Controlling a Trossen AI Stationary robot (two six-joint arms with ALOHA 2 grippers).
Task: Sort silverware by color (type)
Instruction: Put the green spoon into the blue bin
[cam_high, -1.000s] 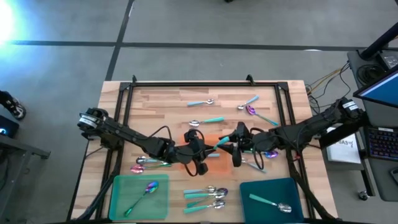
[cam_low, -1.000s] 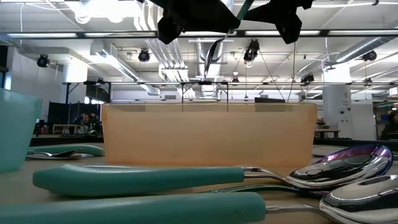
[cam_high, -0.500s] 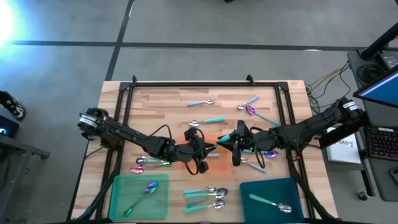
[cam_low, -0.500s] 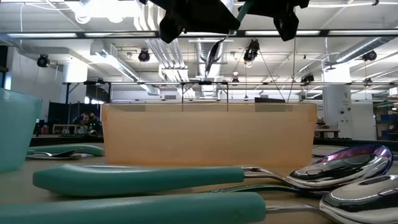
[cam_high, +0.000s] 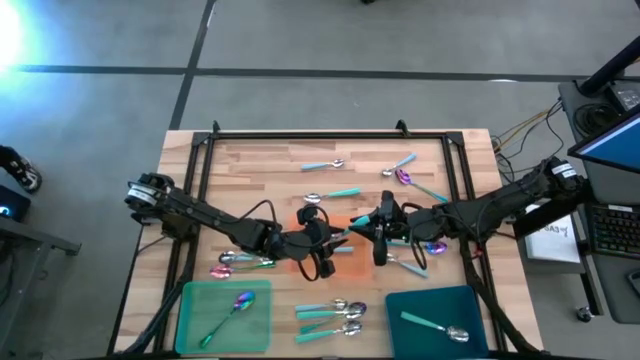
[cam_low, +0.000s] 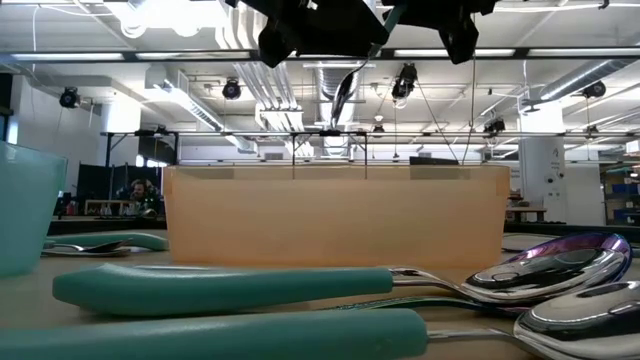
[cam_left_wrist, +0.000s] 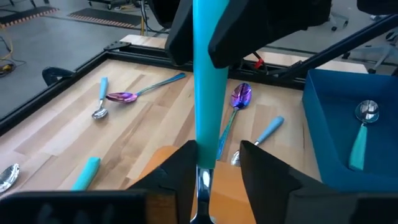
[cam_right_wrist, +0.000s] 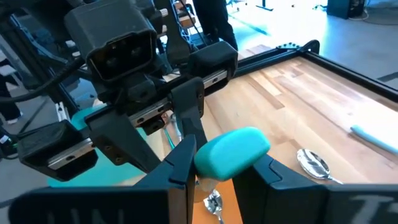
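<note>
A spoon with a teal handle (cam_high: 350, 229) hangs in the air over the orange tray (cam_high: 345, 253) at the table's middle, between my two grippers. My right gripper (cam_high: 372, 226) comes from the table's right and is shut on the handle. My left gripper (cam_high: 335, 236) comes from the left and is open. Its fingers (cam_left_wrist: 186, 169) stand on either side of the spoon's neck (cam_left_wrist: 203, 177), with a gap on one side. In the low view the spoon's bowl (cam_low: 343, 95) hangs high above the tray's wall (cam_low: 330, 215). My right gripper pinches the handle's free end (cam_right_wrist: 233, 152) between its two fingers (cam_right_wrist: 184, 155). They come nearly level from the table's right and lie roughly along the handle. The spoon is lifted clear and slants, its bowl end lower, toward my left gripper. My left gripper: whether one finger touches the neck, I cannot tell.
A green tray (cam_high: 200, 300) at the near left holds one spoon. A teal tray (cam_high: 435, 300) at the near right holds another. Loose spoons lie at the far side (cam_high: 322, 165), by the left arm (cam_high: 240, 262), near the front edge (cam_high: 330, 318) and under the right arm (cam_high: 430, 245).
My right gripper has shut on the handle's free end. My left gripper has opened around the spoon's neck. Neither arm has moved from its place, and the spoon hangs where it did, above the orange tray.
</note>
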